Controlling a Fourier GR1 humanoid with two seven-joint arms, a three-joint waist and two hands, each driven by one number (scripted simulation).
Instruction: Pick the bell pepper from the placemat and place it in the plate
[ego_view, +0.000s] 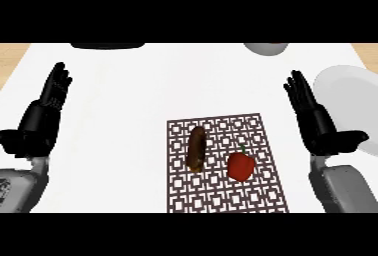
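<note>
You have not started the real work yet, as far as this view shows. The bell pepper (241, 166) lies on the placemat (225, 192), in its right half, with the green stem pointing away from you. Nothing touches it. Just beside it, to the left on the same placemat, lies a long brown thing (197, 149) that looks like a sausage or a bread stick; I cannot tell which. The plate (347, 92) stands on the table (170, 80) to the right of the placemat and further from you, and part of it is cut by the edge of the view. It carries nothing that I can see.

So all steps are left: reach for the pepper, take it, bring it over the plate and put it down.

Your right hand (317, 120) is between the placemat and the plate, with straight fingers pointing up and the thumb out to the side. It holds nothing and touches nothing. Your left hand (40, 120) rests well to the left of the placemat, also flat and spread, with nothing in it.

In my judgement the right hand is the better one for the pick, because it is nearer to the pepper and to the plate.
</note>
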